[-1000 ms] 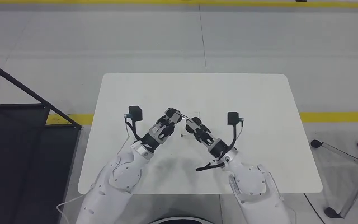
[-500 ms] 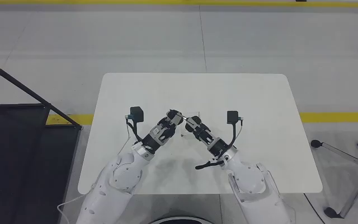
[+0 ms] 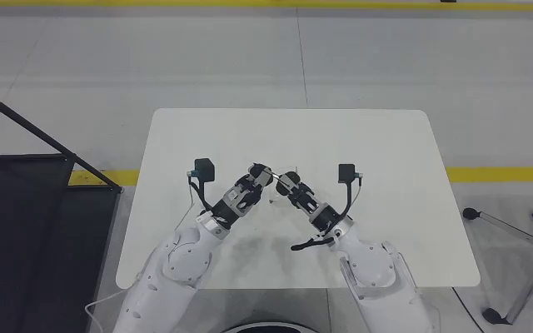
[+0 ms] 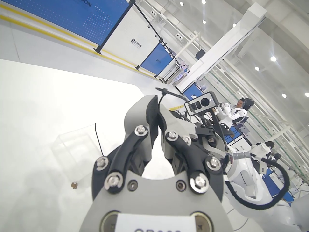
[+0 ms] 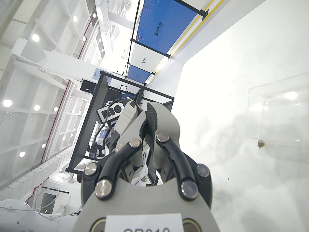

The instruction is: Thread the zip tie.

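Note:
The black zip tie [image 4: 160,90] sticks out beyond the fingertips of my left gripper [image 4: 155,112], which is shut on it. Its strap runs off toward the other arm. In the top view the zip tie [image 3: 275,173] is a thin line bridging my left gripper [image 3: 261,171] and my right gripper [image 3: 286,179] above the middle of the white table [image 3: 375,141]. My right gripper [image 5: 145,115] has its fingers pressed together, with the left gripper's fingers [image 5: 128,114] close behind them. A thin black strand [image 4: 97,138] lies below, at the edge of a clear box.
A clear plastic box [image 5: 277,102] lies on the table under the grippers, also seen as the clear box [image 4: 72,138]. A small brown scrap [image 5: 260,143] sits beside it. The table's rounded far corner [image 5: 183,66] is near.

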`<action>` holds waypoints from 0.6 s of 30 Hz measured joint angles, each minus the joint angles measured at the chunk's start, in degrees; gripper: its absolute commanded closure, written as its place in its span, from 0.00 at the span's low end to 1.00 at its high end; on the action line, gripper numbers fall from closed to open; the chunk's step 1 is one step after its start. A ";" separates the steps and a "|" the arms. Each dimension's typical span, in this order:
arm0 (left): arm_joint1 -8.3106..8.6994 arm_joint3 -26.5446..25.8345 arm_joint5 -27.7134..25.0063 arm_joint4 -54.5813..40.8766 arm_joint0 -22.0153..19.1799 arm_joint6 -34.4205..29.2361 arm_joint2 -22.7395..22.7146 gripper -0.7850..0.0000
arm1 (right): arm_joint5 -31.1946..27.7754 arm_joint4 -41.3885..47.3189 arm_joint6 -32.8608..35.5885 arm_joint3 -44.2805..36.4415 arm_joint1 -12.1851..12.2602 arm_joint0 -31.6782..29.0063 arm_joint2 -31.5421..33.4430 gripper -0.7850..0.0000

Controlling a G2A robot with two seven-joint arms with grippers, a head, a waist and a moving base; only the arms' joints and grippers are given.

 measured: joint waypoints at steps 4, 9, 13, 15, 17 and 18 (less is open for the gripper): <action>0.00 -0.15 0.06 -0.50 0.12 -0.31 0.01 0.12 | -0.20 0.10 -0.08 -0.42 0.12 -0.29 0.01 1.00; 0.14 -0.83 -0.33 -1.44 0.66 -1.63 -0.38 0.00 | -0.24 2.66 -0.44 -0.78 0.23 -0.74 0.82 1.00; 0.35 -1.25 -1.57 -3.25 1.17 -3.29 -1.06 0.00 | -0.69 5.18 0.22 -0.65 0.36 -0.69 1.60 1.00; 0.51 -1.51 -2.27 -4.22 1.49 -4.18 -1.69 0.00 | -1.15 6.30 0.52 -0.63 0.45 -0.85 2.07 1.00; 0.65 -1.66 -2.68 -4.72 1.81 -4.61 -2.43 0.00 | -1.60 7.19 0.91 -0.64 0.54 -1.03 2.53 1.00; 0.75 -1.75 -2.87 -4.94 2.12 -4.71 -2.96 0.00 | -1.98 7.85 1.20 -0.66 0.61 -1.18 2.85 1.00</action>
